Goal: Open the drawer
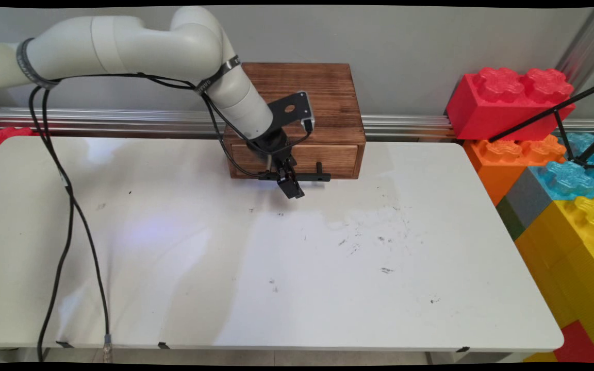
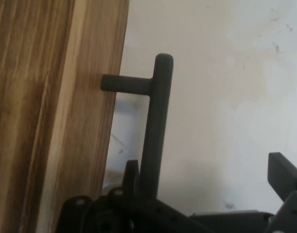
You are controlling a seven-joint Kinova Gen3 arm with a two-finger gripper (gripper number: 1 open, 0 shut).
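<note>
A brown wooden box with one drawer in its front sits at the table's far edge against the wall. The drawer looks shut (flush with the front). Its black bar handle stands off on posts, horizontal, with the gripper at its left part.

No legible text, label, brand, number or sign appears in either view. A dark strap around the arm, up and to the left of the gripper, carries pale lettering, but the characters cannot be read. The wooden drawer box behind the gripper bears no markings.
</note>
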